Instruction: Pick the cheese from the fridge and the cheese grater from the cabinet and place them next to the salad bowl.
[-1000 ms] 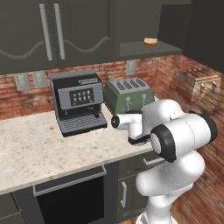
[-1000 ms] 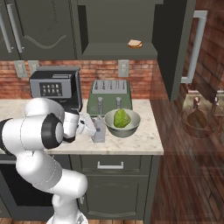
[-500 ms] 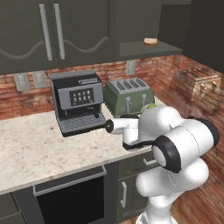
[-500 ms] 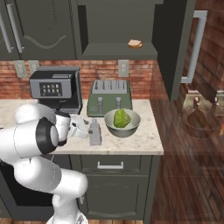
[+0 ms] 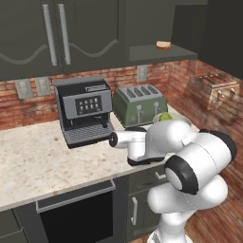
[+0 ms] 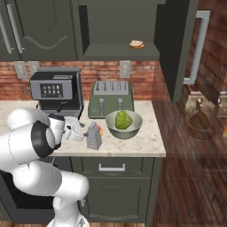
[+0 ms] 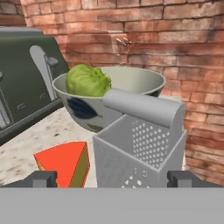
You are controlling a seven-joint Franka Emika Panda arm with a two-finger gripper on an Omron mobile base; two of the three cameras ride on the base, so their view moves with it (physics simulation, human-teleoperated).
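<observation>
Counter (image 6: 146,142) | one grey metal box grater (image 7: 138,151) upright beside one blue-patterned off-white salad bowl (image 7: 111,94) | one orange-red cheese wedge (image 7: 65,162) alongside | one green four-slot toaster (image 6: 111,99) behind | gripper (image 7: 111,178) spread wide, holding nothing

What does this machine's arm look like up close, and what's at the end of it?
The arm is made of fat, glossy white rounded segments joined by dark, nearly black bands at the joints. No loose cables or markings show. The tool at its end has two small dark grey, blocky finger tips.
</observation>
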